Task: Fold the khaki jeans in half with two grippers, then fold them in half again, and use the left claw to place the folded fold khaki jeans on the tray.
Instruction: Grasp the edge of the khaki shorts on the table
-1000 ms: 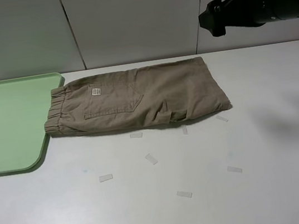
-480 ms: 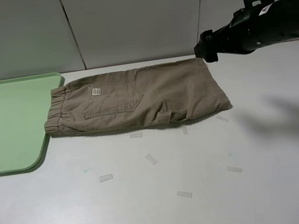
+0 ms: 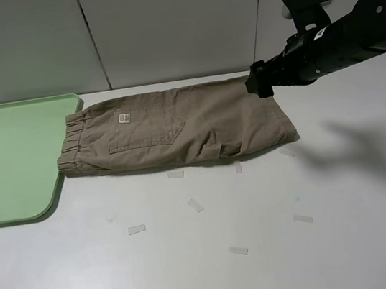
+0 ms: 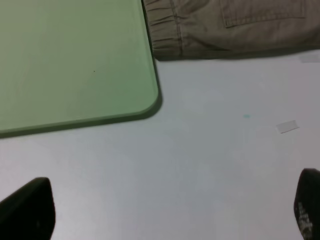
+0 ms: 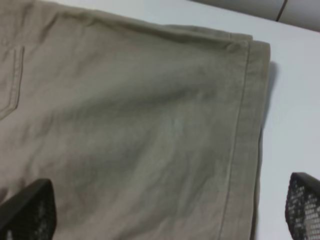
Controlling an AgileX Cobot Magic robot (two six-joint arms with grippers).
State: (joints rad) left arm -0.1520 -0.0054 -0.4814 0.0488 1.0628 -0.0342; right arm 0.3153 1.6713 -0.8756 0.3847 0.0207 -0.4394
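The khaki jeans [image 3: 176,127] lie flat on the white bench [image 3: 113,287], folded lengthwise, with the gathered waistband just beside the long rim of the mint-green tray [image 3: 7,165] and the legs stretching away from it. A patch pocket [image 3: 146,131] and a small white label [image 3: 124,118] face up on the half nearer the tray. The right gripper [image 3: 257,85] hangs over the hem end, the part of the jeans farthest from the tray. In the right wrist view its jaws stand wide apart, one on either side of the stitched hem, holding nothing. The left gripper [image 4: 167,212] hovers over bare bench just off the tray's rounded corner, its jaws likewise spread and empty. Small white tape strips [image 3: 195,204] lie scattered on the bench, away from the tray and apart from the jeans.
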